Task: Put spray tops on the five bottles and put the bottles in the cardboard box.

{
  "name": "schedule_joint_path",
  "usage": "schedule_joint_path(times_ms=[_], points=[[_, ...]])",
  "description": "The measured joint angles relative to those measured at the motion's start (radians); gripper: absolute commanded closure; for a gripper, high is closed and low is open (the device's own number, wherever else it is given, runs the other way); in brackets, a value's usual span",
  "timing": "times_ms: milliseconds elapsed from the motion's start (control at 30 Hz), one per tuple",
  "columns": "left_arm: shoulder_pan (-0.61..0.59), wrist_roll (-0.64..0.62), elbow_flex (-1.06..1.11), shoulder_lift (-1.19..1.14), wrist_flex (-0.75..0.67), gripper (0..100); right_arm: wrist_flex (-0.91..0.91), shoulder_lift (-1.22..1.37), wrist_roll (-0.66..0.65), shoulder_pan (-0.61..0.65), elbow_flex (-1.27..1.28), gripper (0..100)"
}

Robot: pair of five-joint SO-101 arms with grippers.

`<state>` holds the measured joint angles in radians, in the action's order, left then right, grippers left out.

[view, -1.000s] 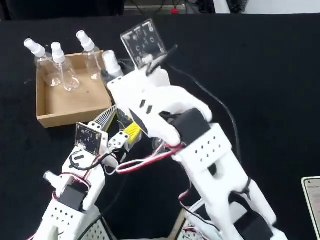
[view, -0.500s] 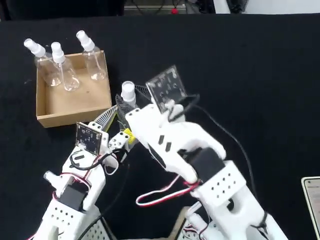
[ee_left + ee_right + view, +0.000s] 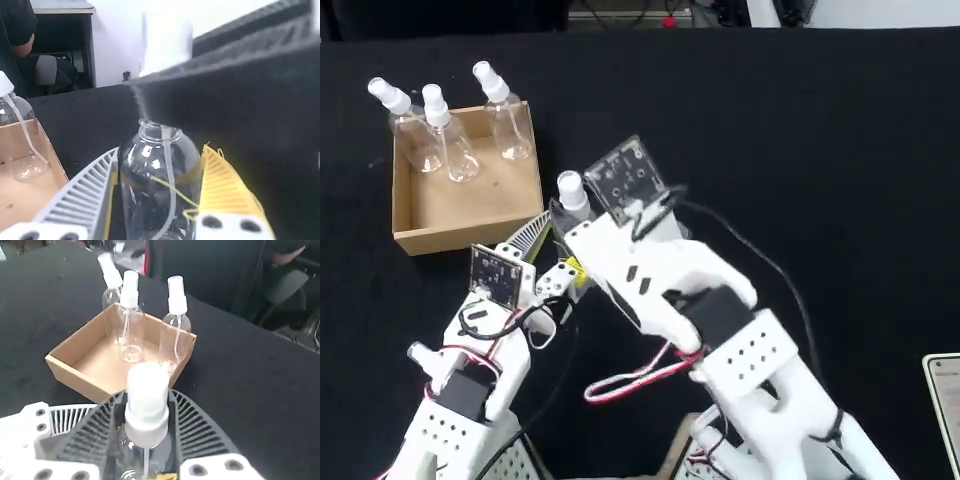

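Bottle (image 3: 150, 185) stands upright between my left jaws, which pinch its clear body from both sides, just off the near right corner of the cardboard box (image 3: 420, 238). Its rim shows uncovered, and a thin dip tube hangs down inside it. My right jaws are pressed onto the spray top (image 3: 146, 405), held straight above that neck.

A second ago my right arm stretched farther out, with the top up beside the box's right wall. Since then it has drawn back toward me and brought the top over the held bottle. In the last half second it has edged slightly toward the box. My left arm has not shifted.

Along the far side of the box stand three bottles (image 3: 448, 150) with tops on, as before, and the box's near half shows bare cardboard floor. To the right of my arms the black table (image 3: 840, 150) stretches broad up to its far edge.
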<state>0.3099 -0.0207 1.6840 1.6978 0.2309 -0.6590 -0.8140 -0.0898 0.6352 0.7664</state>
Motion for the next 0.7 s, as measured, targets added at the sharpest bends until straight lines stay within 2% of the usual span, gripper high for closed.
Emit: schedule_joint_path(times_ms=[167,367,700], points=[[0.005,0.0,0.0,0.0,0.0,87,-0.035,0.043,0.0,0.0,-0.041,95.4],[0.006,0.0,0.0,-0.002,0.0,87,-0.066,0.044,0.0,0.0,-0.052,86.5],[0.006,0.0,0.0,-0.002,0.0,87,-0.087,0.015,0.0,0.005,-0.052,86.4]])
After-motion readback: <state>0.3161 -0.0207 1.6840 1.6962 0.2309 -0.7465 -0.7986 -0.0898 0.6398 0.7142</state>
